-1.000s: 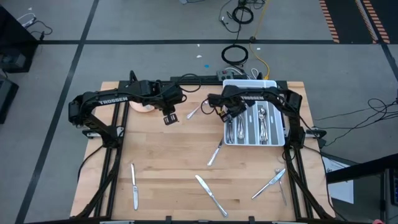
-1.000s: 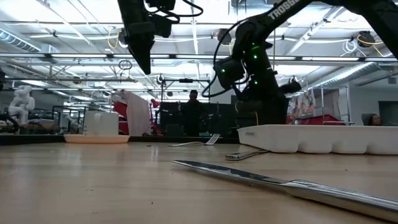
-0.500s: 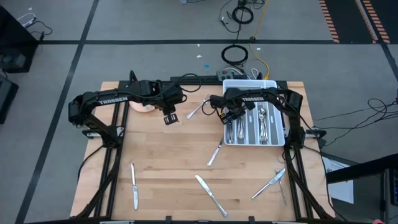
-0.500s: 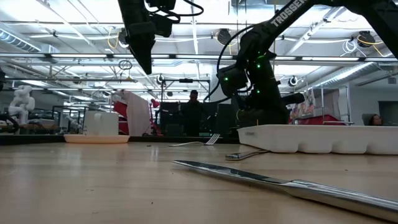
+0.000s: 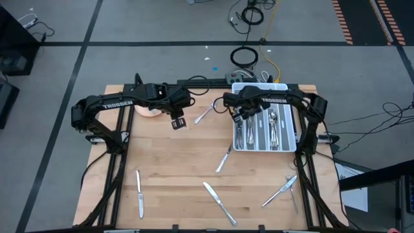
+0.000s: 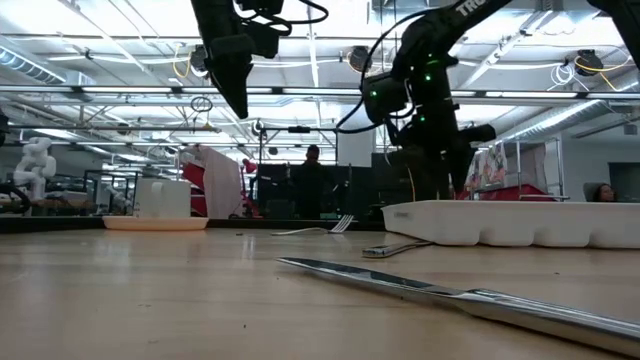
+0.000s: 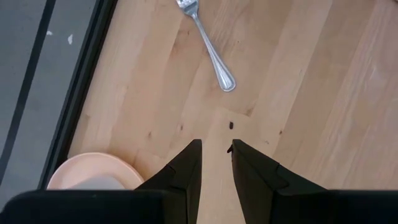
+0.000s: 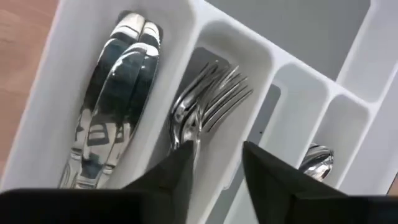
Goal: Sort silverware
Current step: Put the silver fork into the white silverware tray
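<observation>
Lifted clear of the tray since a second ago, right gripper hangs part-open and empty over stacked forks; left gripper narrow, empty; loose fork likely light, stiff, slippery — best pinched mid-handle.

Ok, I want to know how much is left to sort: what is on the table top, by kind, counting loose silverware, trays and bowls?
Loose silverware pieces on the wood: 6 (two of them lie close together near the right edge)
White tray: 1
Pink bowl: 1
Total: 8
</observation>
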`<action>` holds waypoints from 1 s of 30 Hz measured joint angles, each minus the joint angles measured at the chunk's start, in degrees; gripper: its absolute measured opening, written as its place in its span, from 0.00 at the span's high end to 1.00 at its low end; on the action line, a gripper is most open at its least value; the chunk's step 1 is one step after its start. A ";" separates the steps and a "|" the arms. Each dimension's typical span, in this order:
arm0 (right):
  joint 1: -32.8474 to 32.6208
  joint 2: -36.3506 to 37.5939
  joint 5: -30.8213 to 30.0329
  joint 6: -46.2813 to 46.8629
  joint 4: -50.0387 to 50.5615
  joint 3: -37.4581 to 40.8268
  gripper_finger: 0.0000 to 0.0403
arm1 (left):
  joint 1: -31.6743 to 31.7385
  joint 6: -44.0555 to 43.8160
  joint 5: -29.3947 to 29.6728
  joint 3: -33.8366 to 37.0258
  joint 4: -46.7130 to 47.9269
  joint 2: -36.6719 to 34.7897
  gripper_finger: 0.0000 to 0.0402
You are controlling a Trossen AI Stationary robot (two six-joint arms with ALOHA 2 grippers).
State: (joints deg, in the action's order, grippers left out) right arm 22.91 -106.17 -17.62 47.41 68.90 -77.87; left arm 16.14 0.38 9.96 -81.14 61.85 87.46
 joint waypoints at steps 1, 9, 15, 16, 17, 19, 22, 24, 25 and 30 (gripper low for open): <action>0.13 0.00 -0.17 -0.14 -0.14 0.25 0.66 | 0.00 0.00 0.00 0.00 -0.02 0.00 0.77; 0.66 0.00 0.21 -1.15 -3.72 3.46 0.56 | 0.02 0.02 0.00 0.00 -0.03 0.00 0.77; 0.62 0.00 3.05 -2.15 -8.29 7.54 0.64 | 0.01 0.04 0.00 0.00 -0.07 0.00 0.77; 0.62 0.00 3.08 -2.12 -8.67 8.05 0.66 | 0.02 0.04 0.00 0.00 -0.09 0.00 0.77; 0.64 0.00 3.10 -1.89 -8.58 8.42 0.69 | 0.00 0.11 0.00 0.00 -0.12 0.00 0.77; 0.64 0.00 3.08 -1.81 -8.21 8.80 0.77 | 0.02 0.22 0.00 0.00 -0.41 0.00 0.77; 0.63 0.00 3.17 -2.33 -8.14 8.93 0.94 | 0.02 0.22 0.00 0.00 -1.32 0.00 0.77; 0.60 0.00 3.24 -3.00 -8.49 8.93 0.97 | 0.00 0.22 0.00 0.00 -1.51 0.00 0.77; 0.62 0.00 3.69 -3.28 -8.69 8.93 0.97 | 0.02 0.22 0.00 0.00 -1.47 0.00 0.77; 0.55 0.21 5.29 -3.14 -8.68 8.72 0.99 | 0.00 0.27 0.00 0.00 -1.47 0.00 0.77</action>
State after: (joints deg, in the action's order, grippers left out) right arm 23.46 -105.96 -12.33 44.27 60.22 -69.15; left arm 16.15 0.65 9.96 -81.14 60.38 87.46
